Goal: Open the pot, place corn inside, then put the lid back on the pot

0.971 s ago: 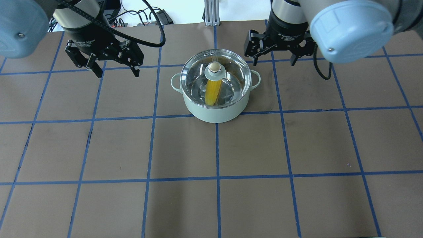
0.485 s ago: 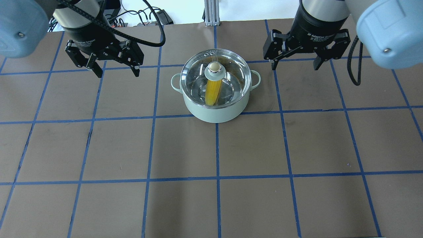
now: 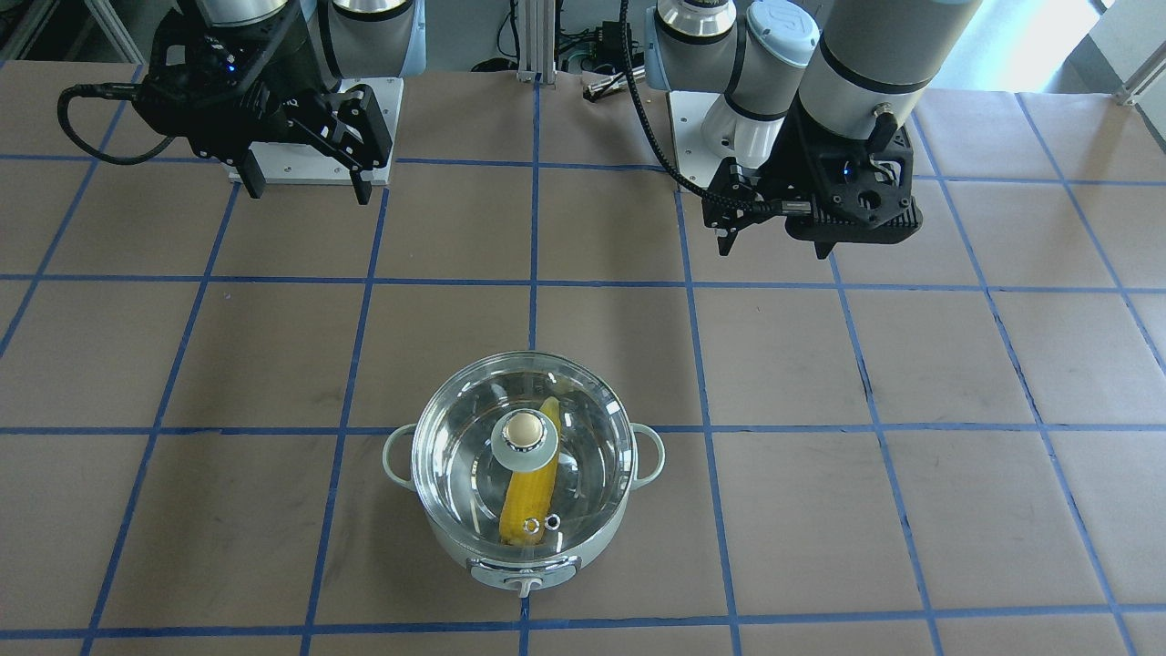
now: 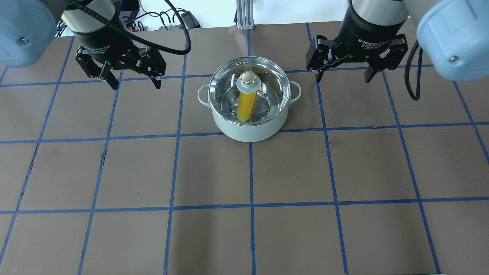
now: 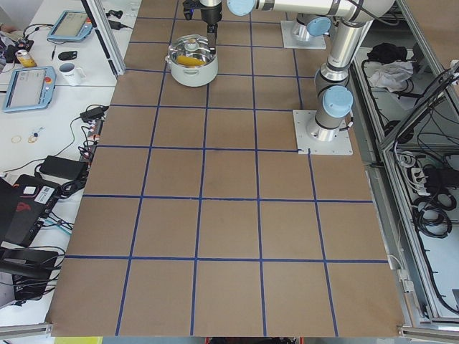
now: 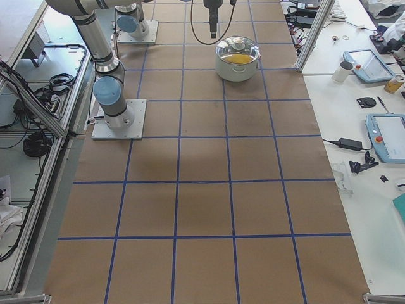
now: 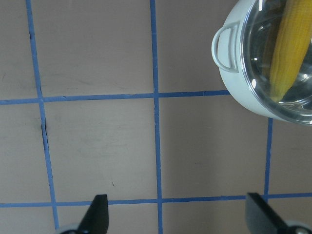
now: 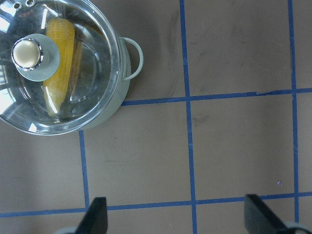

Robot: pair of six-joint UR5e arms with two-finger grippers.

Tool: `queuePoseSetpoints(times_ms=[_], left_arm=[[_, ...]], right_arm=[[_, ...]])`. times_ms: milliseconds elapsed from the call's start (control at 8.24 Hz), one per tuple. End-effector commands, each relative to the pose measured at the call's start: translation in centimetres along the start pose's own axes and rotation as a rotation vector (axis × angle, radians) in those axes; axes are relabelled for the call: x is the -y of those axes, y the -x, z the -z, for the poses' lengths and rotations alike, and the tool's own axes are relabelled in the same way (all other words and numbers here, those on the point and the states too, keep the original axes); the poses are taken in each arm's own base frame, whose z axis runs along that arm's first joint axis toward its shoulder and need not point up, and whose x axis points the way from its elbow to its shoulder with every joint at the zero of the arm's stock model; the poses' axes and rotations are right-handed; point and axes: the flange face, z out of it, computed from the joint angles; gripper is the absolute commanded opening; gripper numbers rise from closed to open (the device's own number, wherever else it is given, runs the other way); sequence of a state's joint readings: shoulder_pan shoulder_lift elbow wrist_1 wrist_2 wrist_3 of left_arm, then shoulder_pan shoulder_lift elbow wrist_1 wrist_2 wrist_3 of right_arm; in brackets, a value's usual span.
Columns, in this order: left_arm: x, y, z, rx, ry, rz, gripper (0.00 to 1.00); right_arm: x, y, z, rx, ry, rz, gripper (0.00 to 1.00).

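The mint-white pot point(image 4: 249, 129) stands at the table's middle back, its control knob point(image 3: 524, 583) on the far side from me. The clear glass lid point(image 4: 267, 76) with its beige knob point(image 4: 248, 78) sits on the pot. The yellow corn point(image 4: 245, 107) lies inside, seen through the glass, also in the front view point(image 3: 531, 497) and the right wrist view point(image 8: 57, 73). My left gripper point(image 4: 134, 82) is open and empty, raised left of the pot. My right gripper point(image 4: 342, 76) is open and empty, raised right of the pot.
Brown table covering with a blue tape grid point(image 4: 250, 172). Cables and a power brick point(image 4: 189, 19) lie past the back edge. The arms' base plates point(image 3: 314, 128) sit on the robot's side of the table. Tablets and a mug point(image 6: 346, 69) sit on the side bench.
My right gripper has moved right, away from the pot, most of it in the first half second. The left gripper, pot, lid and corn have not moved.
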State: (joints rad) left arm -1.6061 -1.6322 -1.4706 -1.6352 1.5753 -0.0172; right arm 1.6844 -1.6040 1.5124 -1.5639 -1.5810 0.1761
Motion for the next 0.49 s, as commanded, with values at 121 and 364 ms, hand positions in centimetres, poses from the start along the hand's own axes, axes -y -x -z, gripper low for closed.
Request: queuePoseSetpoints(times_ms=[121,364], left_arm=[[-0.01,-0.01,-0.02,-0.001,0.001,-0.002,1.0],[-0.01,-0.01,-0.02,-0.001,0.001,-0.002,1.0]], right_arm=[[-0.06,0.06,0.02,0.0,0.0,0.001,1.0],[-0.05,0.03,0.02,-0.003,0.0,0.001,1.0]])
